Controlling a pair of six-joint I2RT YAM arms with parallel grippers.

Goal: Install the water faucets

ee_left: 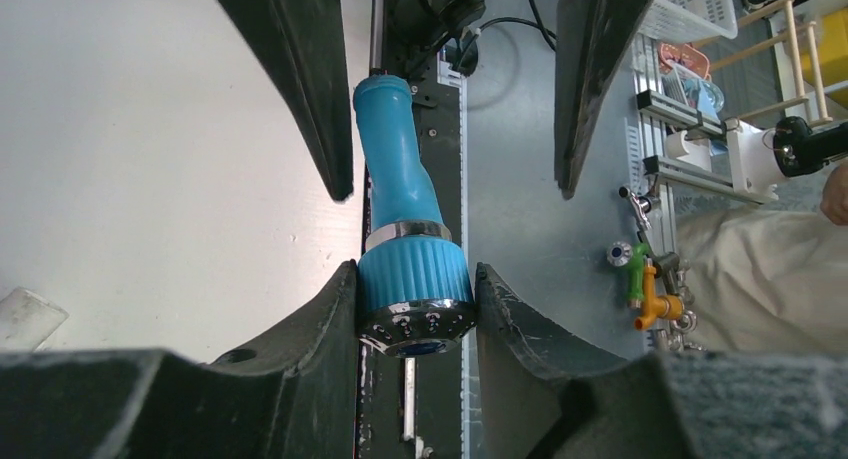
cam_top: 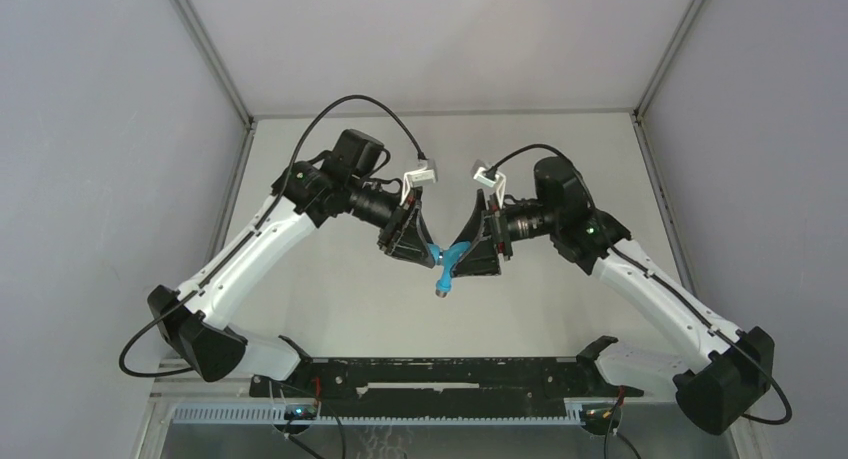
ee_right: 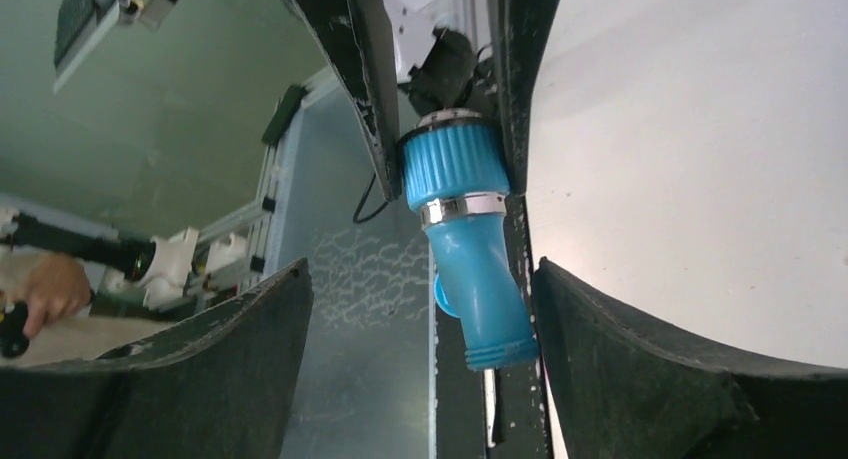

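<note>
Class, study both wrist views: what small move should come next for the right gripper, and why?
Probably close the right gripper on the bright-blue plastic faucet: its jaws stand wide apart either side of the plain end, while the left gripper clamps the ribbed collar.

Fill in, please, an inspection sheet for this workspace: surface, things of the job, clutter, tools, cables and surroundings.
surface: pale table top, white squiggly marks on the grey part.
job's things: one blue faucet, held in the air between both arms, its metal end toward the arm bases.
clutter: one clear flat piece at the edge of the left wrist view; what it is cannot be told.
grippers: left tool shut on the faucet's ribbed cap; right tool open around the plain end.
cables: black cables loop above both arms.
surroundings: grey walls; beyond the table, a person's hand and a small green and yellow tap.
</note>
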